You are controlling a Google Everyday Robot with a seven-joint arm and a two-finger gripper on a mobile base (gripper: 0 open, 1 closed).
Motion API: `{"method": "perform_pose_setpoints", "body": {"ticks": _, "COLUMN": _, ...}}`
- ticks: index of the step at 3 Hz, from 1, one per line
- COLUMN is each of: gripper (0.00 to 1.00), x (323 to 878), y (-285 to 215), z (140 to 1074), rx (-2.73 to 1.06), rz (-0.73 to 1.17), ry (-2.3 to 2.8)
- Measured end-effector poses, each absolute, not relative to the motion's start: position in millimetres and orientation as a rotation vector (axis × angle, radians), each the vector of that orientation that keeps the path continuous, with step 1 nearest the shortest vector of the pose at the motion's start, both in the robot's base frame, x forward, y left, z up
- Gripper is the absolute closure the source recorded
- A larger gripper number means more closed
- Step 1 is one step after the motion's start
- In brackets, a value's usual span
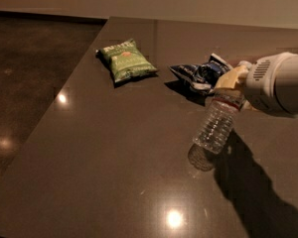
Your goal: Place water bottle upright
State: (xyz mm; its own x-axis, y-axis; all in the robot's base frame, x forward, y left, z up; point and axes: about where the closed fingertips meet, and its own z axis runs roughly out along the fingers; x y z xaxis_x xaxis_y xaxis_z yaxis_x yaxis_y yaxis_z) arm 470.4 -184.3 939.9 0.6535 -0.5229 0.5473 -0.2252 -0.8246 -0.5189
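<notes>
A dark, glossy table (114, 148) is carrying two bags. A green snack bag (126, 61) is lying flat toward the far left, and a dark blue snack bag (201, 73) is lying crumpled to its right, well apart. The gripper (231, 86) is hovering beside the blue bag, clasping the tilted water bottle (214, 125) by its body.

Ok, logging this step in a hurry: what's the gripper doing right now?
The gripper: closed on the water bottle around its body, holding it tilted, base down, over the table.
</notes>
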Motion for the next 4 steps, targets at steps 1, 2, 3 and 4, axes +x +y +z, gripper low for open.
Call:
{"method": "perform_pose_setpoints", "body": {"ticks": 1, "gripper": 1.0, "x": 495, "y": -194, "z": 952, "rx": -2.388, "rz": -1.252, "ry": 0.483}}
{"method": "perform_pose_setpoints", "body": {"ticks": 2, "gripper": 1.0, "x": 520, "y": -201, "z": 985, "rx": -2.241, "rz": -1.403, "ry": 0.481}}
{"method": "perform_pose_setpoints", "body": {"ticks": 3, "gripper": 1.0, "x": 536, "y": -199, "z": 1010, "rx": -2.153, "rz": -1.485, "ry": 0.45}}
{"method": "perform_pose_setpoints", "body": {"ticks": 4, "gripper": 1.0, "x": 543, "y": -188, "z": 1026, "rx": -2.127, "rz": -1.527, "ry": 0.367}}
